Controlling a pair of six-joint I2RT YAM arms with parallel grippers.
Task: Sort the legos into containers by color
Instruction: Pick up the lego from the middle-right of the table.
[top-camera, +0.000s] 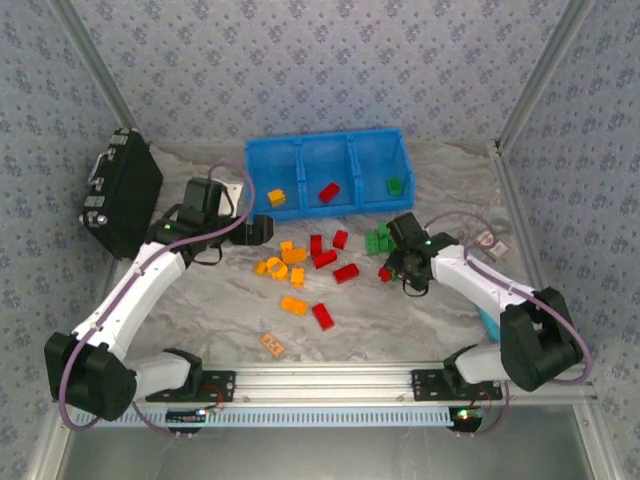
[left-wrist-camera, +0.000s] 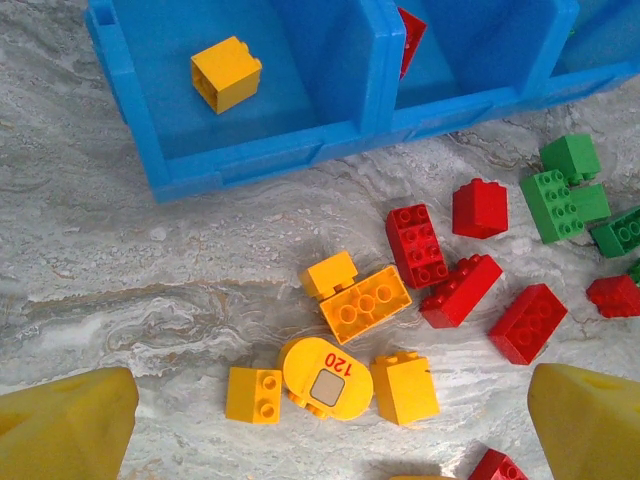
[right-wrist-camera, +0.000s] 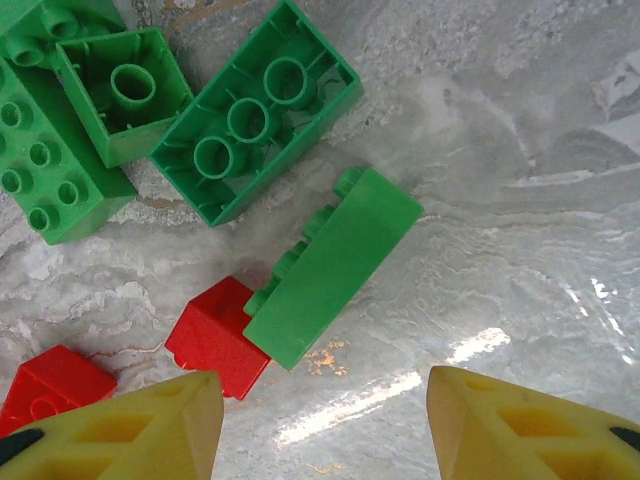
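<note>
Marbled table (top-camera: 400, 320) — scattered legos (top-camera: 346, 272) before blue containers (top-camera: 320, 150)

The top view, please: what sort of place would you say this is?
Most likely a robot lab test cell: metal frame posts and patterned screen walls enclose a marbled table, with a blue bin and toy bricks laid out for sorting.

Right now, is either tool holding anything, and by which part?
Nothing is held: left tool open above orange-yellow legos; right tool open, green brick lying loose.
</note>
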